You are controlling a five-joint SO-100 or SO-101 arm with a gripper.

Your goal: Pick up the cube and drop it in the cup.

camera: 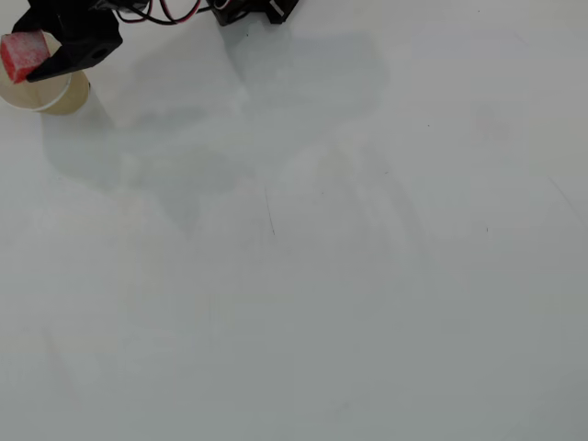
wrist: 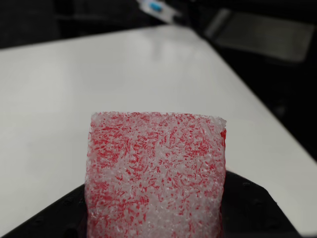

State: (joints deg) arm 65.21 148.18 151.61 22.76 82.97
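In the overhead view, at the far top left corner, my black gripper (camera: 37, 61) is shut on the red cube (camera: 22, 52). The cube hangs right over the mouth of the cup (camera: 61, 97), a tan paper cup with a white rim, and covers part of that mouth. The lower middle of the wrist view is filled by the cube (wrist: 156, 173), red with whitish speckles, held between black fingers on its left and right. The cup is hidden in the wrist view.
The white table (camera: 322, 276) stretches wide to the right and front of the cup in the overhead view. The arm's black body and wires (camera: 248, 9) sit at the top edge. In the wrist view the table edge (wrist: 257, 114) runs down the right, with dark floor beyond.
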